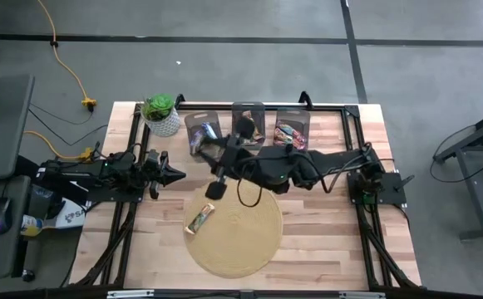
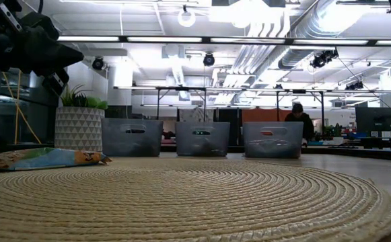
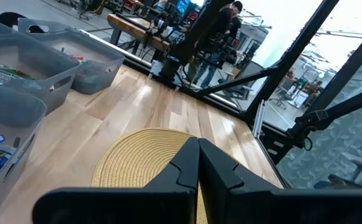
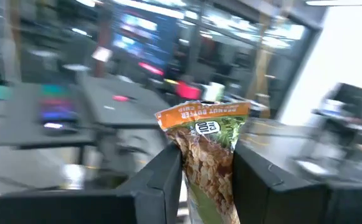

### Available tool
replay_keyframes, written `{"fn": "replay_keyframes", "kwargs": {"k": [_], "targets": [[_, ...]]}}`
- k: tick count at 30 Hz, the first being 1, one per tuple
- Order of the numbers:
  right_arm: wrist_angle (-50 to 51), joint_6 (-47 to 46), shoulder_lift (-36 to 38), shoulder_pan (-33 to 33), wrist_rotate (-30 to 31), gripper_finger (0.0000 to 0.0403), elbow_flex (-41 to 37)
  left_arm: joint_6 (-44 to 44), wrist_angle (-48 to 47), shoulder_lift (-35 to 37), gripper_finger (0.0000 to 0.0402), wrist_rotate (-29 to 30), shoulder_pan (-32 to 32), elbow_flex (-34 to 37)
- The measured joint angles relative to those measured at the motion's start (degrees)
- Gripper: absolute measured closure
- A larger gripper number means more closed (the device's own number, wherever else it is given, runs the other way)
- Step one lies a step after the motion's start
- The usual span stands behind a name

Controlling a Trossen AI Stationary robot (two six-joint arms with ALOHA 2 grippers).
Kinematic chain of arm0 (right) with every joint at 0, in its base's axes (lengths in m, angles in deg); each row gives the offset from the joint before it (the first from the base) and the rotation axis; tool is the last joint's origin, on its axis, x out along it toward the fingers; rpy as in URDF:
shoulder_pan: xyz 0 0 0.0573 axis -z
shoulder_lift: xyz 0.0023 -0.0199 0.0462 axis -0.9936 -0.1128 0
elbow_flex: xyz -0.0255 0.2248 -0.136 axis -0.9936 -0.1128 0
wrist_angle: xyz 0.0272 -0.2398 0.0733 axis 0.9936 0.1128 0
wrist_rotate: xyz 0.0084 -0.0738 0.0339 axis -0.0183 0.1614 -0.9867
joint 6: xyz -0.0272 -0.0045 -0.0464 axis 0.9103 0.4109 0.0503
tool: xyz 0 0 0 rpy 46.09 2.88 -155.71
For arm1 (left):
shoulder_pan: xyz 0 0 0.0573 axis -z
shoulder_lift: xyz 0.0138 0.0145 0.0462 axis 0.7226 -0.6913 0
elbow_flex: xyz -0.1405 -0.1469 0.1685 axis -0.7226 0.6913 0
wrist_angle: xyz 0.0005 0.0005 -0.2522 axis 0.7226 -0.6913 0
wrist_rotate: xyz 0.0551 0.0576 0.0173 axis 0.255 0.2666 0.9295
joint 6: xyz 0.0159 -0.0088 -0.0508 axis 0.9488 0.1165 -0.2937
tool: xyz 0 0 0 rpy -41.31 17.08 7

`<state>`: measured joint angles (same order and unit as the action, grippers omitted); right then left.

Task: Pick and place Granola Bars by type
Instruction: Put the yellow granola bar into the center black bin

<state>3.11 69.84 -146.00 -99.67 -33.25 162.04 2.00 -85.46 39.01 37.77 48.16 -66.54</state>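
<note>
Above the wooden table [image 1: 324, 224], near the mat's [image 1: 233, 241] far edge: right gripper [image 4: 207, 163] raised in the air, clamped on one granola bar [image 4: 207, 155], arm stretched in from the right side. Seen from the right wrist, held bar standing upright between the two dark fingers [image 4: 162, 174], upper end sticking out above them; glossy wrapper with an orange band and white lettering across the crimped top, green lower down, a photo of brown oat clusters over most of its face, a small round logo near the middle. Background behind it blurred.

On the round woven mat, a second bar [image 1: 200, 219] lying flat near the left rim, teal-green and brown with pale ends in the overhead view; at table height [image 2: 47, 158] showing blue, yellow and orange along its crinkled length.

Along the far edge, three clear grey bins in a row: left bin [image 1: 202, 129] with blue-wrapped bars, middle bin [image 1: 248, 119] with contents hard to make out, right bin [image 1: 292, 129] with pink-red and green wrappers. Beside the left bin, a potted plant [image 1: 160, 114] in a white patterned pot.

At the left side, left gripper [image 3: 197, 163] low and parked, fingers pressed together on nothing, pointing toward the mat.

Beyond the table, a person [image 2: 297, 118] in dark clothing among workshop benches.
</note>
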Motion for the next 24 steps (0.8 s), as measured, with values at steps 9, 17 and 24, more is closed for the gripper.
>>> {"fn": "replay_keyframes", "kwargs": {"k": [9, 17, 24], "targets": [[0.5, 1.5, 0.0, 4.7, 15.0, 0.03, 0.0, 0.0, 0.0, 0.0, 0.0401, 0.0, 0.0, 0.0], [7.4, -10.2, -0.2, 16.8, 10.3, 0.03, 0.0, 0.0, 0.0, 0.0, 0.0401, 0.0, 0.0, 0.0], [21.8, -27.3, -2.0, 28.7, -2.1, 0.03, 0.0, 0.0, 0.0, 0.0, 0.0401, 0.0, 0.0, 0.0]]}}
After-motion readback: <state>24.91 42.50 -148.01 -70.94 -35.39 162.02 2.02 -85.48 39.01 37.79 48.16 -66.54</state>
